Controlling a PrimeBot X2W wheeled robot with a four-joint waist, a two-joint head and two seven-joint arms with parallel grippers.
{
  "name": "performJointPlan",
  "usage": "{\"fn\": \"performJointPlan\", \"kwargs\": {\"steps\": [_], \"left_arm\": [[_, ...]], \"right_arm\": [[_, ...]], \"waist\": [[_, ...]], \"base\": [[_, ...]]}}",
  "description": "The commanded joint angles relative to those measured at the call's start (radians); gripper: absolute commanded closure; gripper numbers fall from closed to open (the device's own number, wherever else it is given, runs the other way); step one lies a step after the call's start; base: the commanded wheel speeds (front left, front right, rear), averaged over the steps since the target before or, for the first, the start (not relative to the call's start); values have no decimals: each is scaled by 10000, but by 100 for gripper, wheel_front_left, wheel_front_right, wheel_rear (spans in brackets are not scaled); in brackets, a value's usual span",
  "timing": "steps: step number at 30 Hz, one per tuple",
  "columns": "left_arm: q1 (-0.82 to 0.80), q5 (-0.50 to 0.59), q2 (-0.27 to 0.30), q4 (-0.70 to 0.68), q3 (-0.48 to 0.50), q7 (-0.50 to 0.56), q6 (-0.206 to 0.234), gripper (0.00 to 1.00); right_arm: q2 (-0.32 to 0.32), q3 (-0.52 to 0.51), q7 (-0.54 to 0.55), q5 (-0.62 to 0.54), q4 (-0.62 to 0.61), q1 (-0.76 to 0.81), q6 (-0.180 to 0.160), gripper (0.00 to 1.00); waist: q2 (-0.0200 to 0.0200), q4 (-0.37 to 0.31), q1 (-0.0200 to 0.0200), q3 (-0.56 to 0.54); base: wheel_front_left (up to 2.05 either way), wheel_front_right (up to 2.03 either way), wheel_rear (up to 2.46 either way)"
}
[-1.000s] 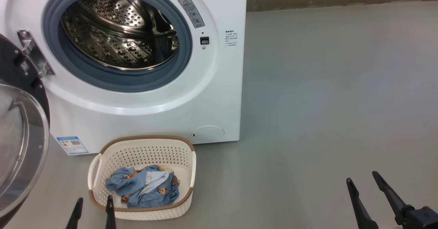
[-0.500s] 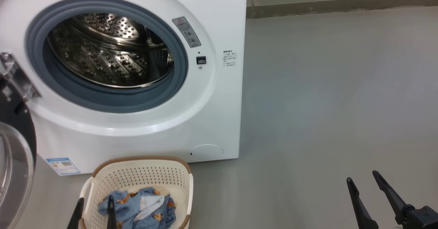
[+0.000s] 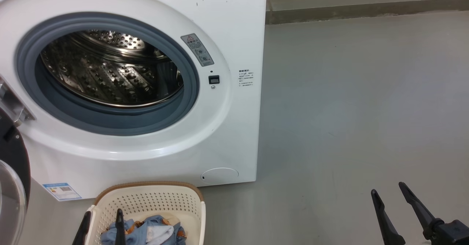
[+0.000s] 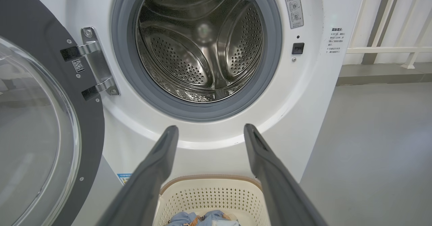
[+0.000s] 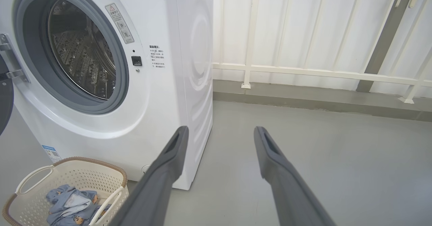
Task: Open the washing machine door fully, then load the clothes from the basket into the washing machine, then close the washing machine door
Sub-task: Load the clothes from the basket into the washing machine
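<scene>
Head view: the washing machine (image 3: 234, 135) stands on the grey floor (image 3: 348, 109) with its round mouth facing the robot and the steel drum (image 3: 110, 73) bare inside. The washing machine door (image 3: 13, 164) hangs swung out at the left edge. A grey warning sticker (image 3: 197, 49) with a red triangle sits beside the gasket, a block of print (image 3: 246, 78) too small to read lies right of it, and a blue energy sticker (image 3: 61, 191) is low on the left. The basket (image 3: 146, 201) stands upright just before the machine, its long axis across the front, with the clothes (image 3: 146, 234) inside. The left gripper (image 3: 103, 214) hovers over the basket, fingers spread wide and empty; the right gripper (image 3: 387, 188) is well apart over the floor, equally wide and empty. Left wrist view: the door's glass bulges at the left, a small QR label (image 4: 78, 66) sits on its dark rim beside the hinge (image 4: 98, 64). Right wrist view: a white railing (image 5: 303, 70) runs behind the machine.
</scene>
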Motion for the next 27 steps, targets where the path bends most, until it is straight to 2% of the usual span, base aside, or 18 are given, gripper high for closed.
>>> {"fn": "performJointPlan", "kwargs": {"steps": [1,27], "left_arm": [[-441,-38,167,-139,297,-117,101,0],[-564,-243,282,-34,72,70,184,0]], "right_arm": [[-221,199,-88,137,-225,-372,16,0],[-248,207,-88,209,-278,-357,16,0]], "waist": [[0,-4,-1,-4],[0,-74,-1,132]], "base": [[0,0,0],[0,0,0]]}}
